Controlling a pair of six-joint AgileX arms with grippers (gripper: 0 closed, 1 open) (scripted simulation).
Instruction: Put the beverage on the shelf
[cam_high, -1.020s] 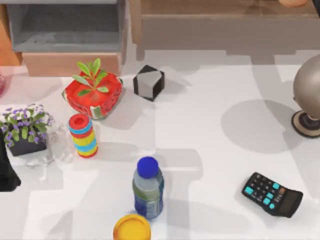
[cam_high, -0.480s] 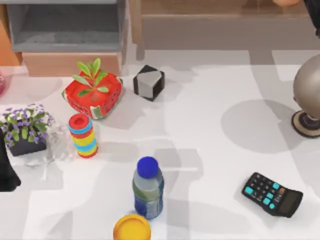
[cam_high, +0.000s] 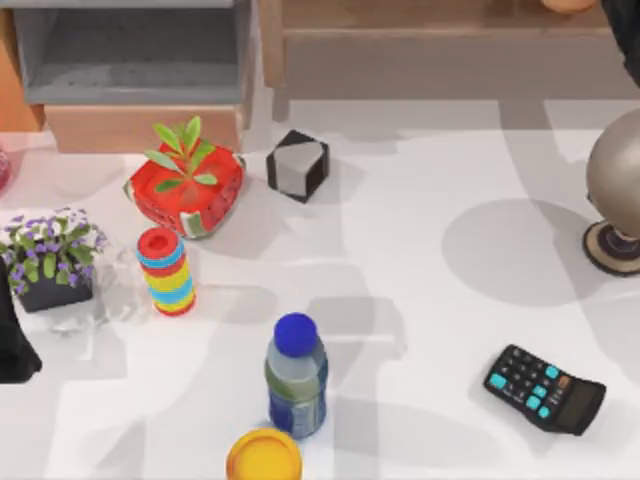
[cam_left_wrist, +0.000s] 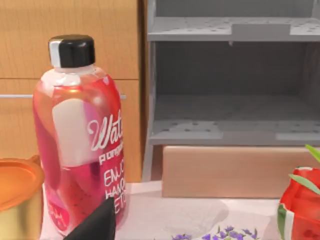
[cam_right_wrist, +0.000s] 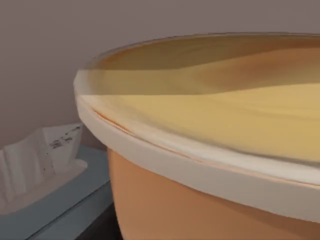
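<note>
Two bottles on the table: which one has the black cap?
The pink bottle beside the grey cubby; the bottle near the table's front edge has a blue cap.

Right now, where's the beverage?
Top view: the beverage is at the far right top edge, on the shelf, beside the right gripper. The right wrist view shows its creamy top close.

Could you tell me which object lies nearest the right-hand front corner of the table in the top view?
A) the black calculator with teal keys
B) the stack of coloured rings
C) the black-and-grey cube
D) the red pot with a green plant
A: the calculator lies toward the top view's lower right, while the cube, the stack of rings and the red pot all sit left of centre.
</note>
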